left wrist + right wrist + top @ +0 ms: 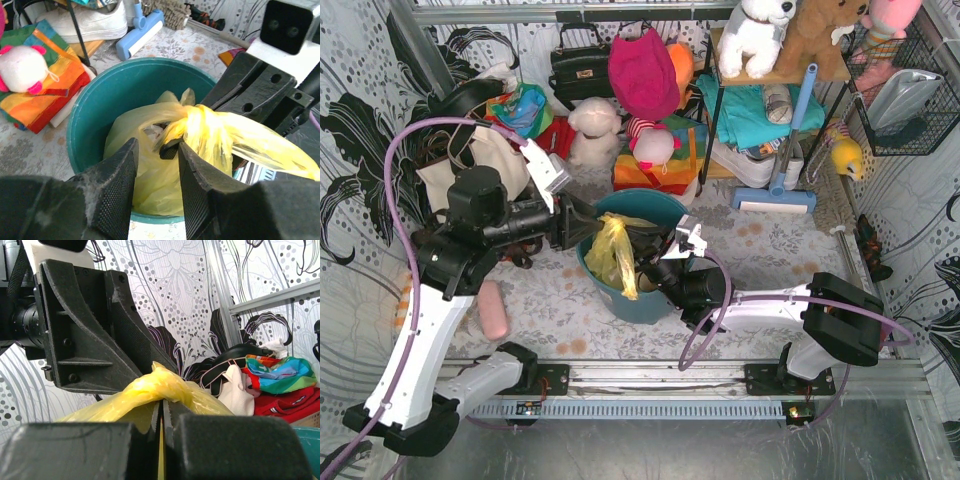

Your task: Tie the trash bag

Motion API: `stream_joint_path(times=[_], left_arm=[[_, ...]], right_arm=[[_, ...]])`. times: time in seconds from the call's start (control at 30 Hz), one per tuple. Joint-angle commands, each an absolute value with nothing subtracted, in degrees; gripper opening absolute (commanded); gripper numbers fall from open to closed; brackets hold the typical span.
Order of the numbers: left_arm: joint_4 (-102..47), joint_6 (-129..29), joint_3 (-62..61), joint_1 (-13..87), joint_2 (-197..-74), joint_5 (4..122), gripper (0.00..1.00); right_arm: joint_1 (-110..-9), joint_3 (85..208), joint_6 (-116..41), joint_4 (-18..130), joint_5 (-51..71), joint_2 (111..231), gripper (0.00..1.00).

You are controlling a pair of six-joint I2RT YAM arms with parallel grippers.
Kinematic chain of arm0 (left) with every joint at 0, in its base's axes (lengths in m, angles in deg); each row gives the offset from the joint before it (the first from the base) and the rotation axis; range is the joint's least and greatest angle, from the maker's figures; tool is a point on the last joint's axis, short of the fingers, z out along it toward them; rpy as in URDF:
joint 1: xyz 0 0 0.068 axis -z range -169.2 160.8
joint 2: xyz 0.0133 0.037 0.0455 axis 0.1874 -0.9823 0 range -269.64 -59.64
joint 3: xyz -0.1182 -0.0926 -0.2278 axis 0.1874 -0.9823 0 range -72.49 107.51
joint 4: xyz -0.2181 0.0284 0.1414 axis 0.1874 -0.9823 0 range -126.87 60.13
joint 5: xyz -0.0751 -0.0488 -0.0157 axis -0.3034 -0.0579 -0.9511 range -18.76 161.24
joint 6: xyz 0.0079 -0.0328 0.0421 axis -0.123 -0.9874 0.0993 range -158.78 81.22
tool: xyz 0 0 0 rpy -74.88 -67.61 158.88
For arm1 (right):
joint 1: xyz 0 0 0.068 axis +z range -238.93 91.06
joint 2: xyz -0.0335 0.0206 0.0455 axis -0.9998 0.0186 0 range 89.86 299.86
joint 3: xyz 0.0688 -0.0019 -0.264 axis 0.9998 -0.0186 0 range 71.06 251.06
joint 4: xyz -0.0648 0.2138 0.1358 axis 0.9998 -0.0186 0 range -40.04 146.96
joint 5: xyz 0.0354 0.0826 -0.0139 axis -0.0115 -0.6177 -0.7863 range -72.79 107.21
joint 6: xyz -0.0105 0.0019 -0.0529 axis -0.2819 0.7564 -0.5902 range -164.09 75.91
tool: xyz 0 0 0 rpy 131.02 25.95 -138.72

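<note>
Where the table (770, 250) carries a teal bin (655, 300), the yellow bag (612, 255) sits inside it, with its gathered top rising above the rim and drooping over the bin's left side. The right gripper (161, 409) is clamped on the twisted neck of the bag, a thin film of yellow plastic pinched between its fingers. The left gripper (157, 150) hangs just beside that neck, above the bin, its fingers apart and holding nothing; the bag shows beyond them.

both arms reach inward; left hand (157, 150) fingers parted, right hand (161, 410) clamped on the trash bag (145, 390).
</note>
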State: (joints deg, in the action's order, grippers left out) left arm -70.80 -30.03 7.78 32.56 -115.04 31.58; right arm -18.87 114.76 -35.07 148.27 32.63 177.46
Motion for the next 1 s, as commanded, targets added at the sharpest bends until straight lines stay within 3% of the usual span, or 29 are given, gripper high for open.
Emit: stream_joint_path(times=[0.0, 0.2, 0.4, 0.7, 0.97], left_arm=[[-65.37, -30.24, 8.01, 32.74, -115.37, 26.4, 0.47], [-64.5, -28.91, 8.44, 32.71, -116.53, 24.07, 0.46], [-65.77, -26.85, 8.99, 32.77, -118.14, 22.84, 0.37], [-64.65, -26.45, 8.27, 32.77, -118.01, 22.22, 0.08], [-63.55, -26.92, 7.72, 32.76, -117.03, 26.68, 0.0]], right_arm=[[-18.77, 115.73, -33.59, 150.12, 31.86, 177.75, 0.0], [-18.78, 115.37, -33.54, 150.05, 30.84, 177.52, 0.0], [-18.77, 114.74, -33.52, 149.57, 30.85, 176.75, 0.0], [-18.77, 114.49, -33.62, 149.35, 30.9, 176.7, 0.0], [-18.79, 114.33, -33.98, 149.44, 31.17, 176.53, 0.0]])
